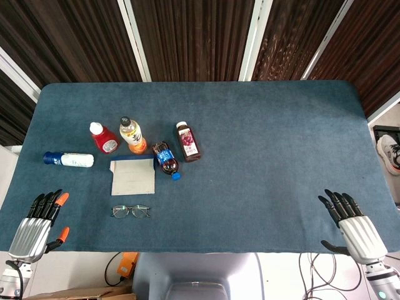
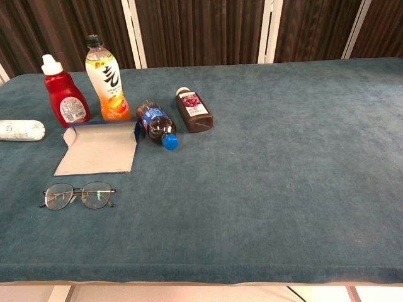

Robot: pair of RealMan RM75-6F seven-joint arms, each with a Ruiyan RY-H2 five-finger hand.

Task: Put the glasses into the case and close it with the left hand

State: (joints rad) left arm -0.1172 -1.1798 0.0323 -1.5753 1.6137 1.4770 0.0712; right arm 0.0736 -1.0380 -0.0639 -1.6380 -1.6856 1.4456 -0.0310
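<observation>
Looking down from the head view: the glasses (image 1: 131, 211) lie flat on the blue counter (image 1: 269, 150), arms folded, near the front edge. Just behind them sits the open case (image 1: 132, 176), pale lining up. Left hand (image 1: 39, 226) hangs off the counter's front-left corner, fingers spread, holding nothing. Right hand (image 1: 351, 225) sits at the far front-right corner, likewise spread and empty, well apart from everything. Around the case: a white bottle (image 1: 70, 160) on its side, a red bottle (image 1: 104, 139), an orange drink bottle (image 1: 132, 135), a cola bottle (image 1: 166, 160) and a dark juice bottle (image 1: 189, 142).

Chest view: no hands visible. Glasses (image 2: 80, 195) rest lenses toward the camera, close to the case (image 2: 99, 148) but not touching it. The cola bottle (image 2: 156, 124) lies touching the case's right edge; the orange drink bottle (image 2: 107, 78) and red bottle (image 2: 64, 94) stand upright just behind it.

Judgement: nothing begun yet; the step is the reach for the glasses. Best taken by the bridge or a folded arm, not the lenses. The frame is thin and flat on cloth, so a low pinch is needed. Lift short, set down on the lining, then fold the lid, minding the cola bottle at the case's edge.
</observation>
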